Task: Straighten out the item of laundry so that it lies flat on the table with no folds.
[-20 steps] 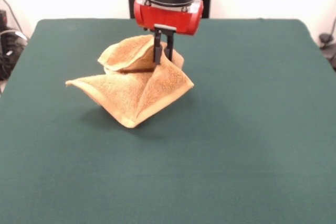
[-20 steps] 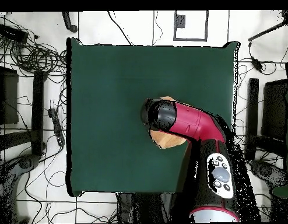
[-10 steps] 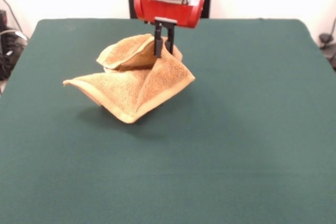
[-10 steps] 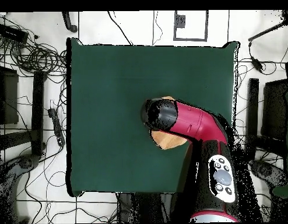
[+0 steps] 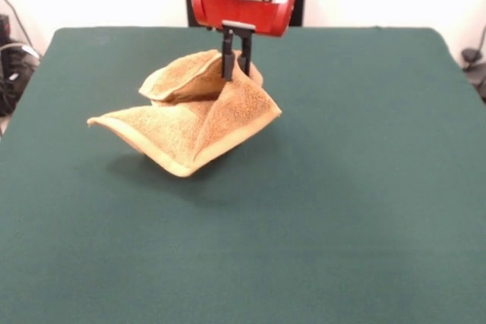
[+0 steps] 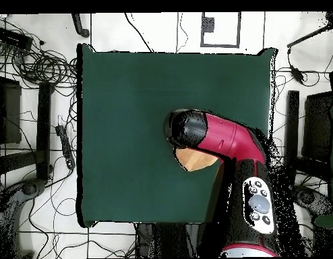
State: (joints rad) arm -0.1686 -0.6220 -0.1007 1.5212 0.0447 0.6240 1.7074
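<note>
One towel [image 5: 190, 123] hangs pinched under gripper [image 5: 235, 66]; crumpled, above table [image 5: 342, 187].

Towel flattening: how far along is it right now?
Early. Done: the gripper is shut on a ridge of the golden-orange terry-cloth towel and holds part of it off the dark green felt-covered table. In hand: the lift; the cloth hangs in a tent, one corner pointing left, another toward the camera. Left: everything that counts. The towel is crumpled, with a folded flap behind the gripper, and nothing lies flat yet.
</note>
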